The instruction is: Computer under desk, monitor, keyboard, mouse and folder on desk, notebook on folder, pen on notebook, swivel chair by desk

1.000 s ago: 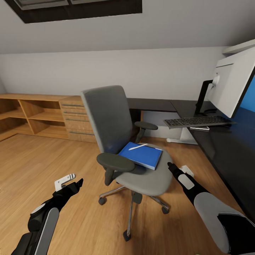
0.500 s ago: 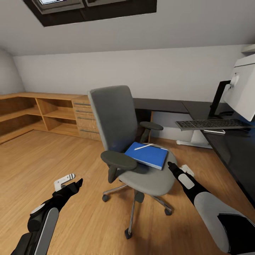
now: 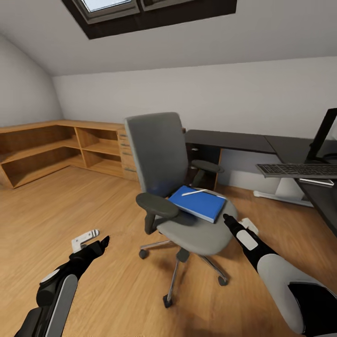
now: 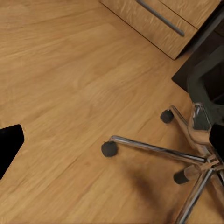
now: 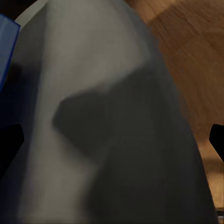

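Observation:
The grey swivel chair (image 3: 161, 157) stands mid-room on the wood floor, and its chrome base (image 4: 186, 154) shows in the left wrist view. On its seat lies the blue folder (image 3: 199, 203) with the white pen (image 3: 194, 192) on top. The black desk (image 3: 229, 139) runs along the back wall and down the right side. It carries the keyboard (image 3: 299, 169) and the monitor's black stand arm (image 3: 324, 133), while the screen is cut off. My right gripper (image 3: 236, 223) hovers open at the seat's right edge (image 5: 112, 140). My left gripper (image 3: 91, 241) hangs open over the floor (image 4: 112, 144).
A low light-wood cabinet (image 3: 70, 145) with shelves and drawers lines the left and back walls. The desk's white leg foot (image 3: 281, 196) rests on the floor right of the chair. A thin flat item (image 3: 317, 181) lies under the keyboard's near edge.
The camera has panned left, so the whole scene has slid right and the monitor's screen has left the picture. Both arms keep their places in the view.

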Tool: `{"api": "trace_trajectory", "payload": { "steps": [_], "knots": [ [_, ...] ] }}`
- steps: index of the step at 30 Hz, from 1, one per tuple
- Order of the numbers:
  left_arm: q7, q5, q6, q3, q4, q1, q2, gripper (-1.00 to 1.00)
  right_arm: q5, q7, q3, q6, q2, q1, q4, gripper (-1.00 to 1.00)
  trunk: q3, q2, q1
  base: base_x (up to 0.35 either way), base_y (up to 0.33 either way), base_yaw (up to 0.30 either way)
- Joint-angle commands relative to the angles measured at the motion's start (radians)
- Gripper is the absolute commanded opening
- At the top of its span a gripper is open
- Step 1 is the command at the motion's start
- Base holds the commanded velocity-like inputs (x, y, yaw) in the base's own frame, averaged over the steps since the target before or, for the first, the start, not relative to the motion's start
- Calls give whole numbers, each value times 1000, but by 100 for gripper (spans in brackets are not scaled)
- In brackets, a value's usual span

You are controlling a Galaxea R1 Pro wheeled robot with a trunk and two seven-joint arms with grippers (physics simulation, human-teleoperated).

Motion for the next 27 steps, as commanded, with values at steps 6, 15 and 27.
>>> {"api": "trace_trajectory", "payload": {
  "steps": [6,15,27],
  "knots": [
    [7,10,5,-1,-1,-1,-1,100,-19,0,12,19,5,0,0,100,-1,0,0,0,0,277],
    [2,10,3,-7,-1,-1,-2,100,-18,0,12,18,5,1,0,100,-1,0,0,77,-61,277],
    [4,10,3,-50,0,-1,-4,100,-18,0,12,17,5,0,0,100,-1,0,0,65,-44,277]
  ]
}}
